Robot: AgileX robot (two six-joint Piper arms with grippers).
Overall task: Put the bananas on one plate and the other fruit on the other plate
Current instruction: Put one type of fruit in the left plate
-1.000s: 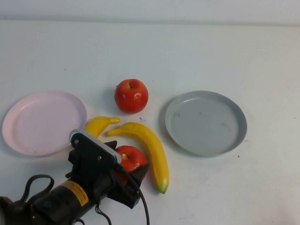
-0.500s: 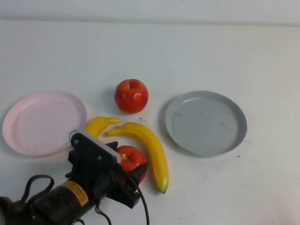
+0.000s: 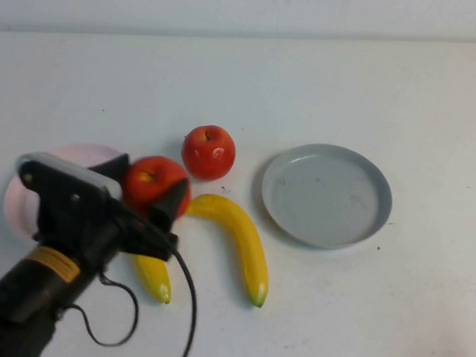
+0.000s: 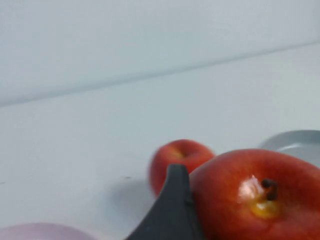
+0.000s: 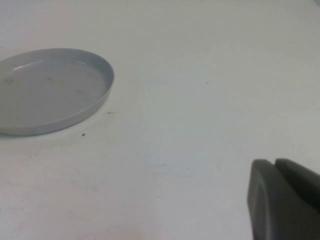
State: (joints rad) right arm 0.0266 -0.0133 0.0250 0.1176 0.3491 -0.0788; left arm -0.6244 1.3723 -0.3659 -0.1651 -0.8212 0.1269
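No writing, number or brand could be read anywhere. The only candidate was a small yellow sticker [image 3: 51, 263] on the black left arm near the tabletop's near left corner, and whatever was printed on it was too small to make out.

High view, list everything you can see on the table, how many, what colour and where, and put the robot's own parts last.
Apples: two, red. One free apple on the table between the plates; one held apple lifted in the left gripper beside the pink plate.
Bananas: two, yellow with greenish tips. One banana lies left of the grey plate; the other banana is partly hidden under the left arm.
Pink plate: one, pale pink, left side, mostly hidden by the arm.
Grey plate: one, grey, right side, nothing on it.
Table: one, white.
Left gripper: black, closed on the held apple.
Right gripper: dark, shut, over bare table; seen only in its wrist view.
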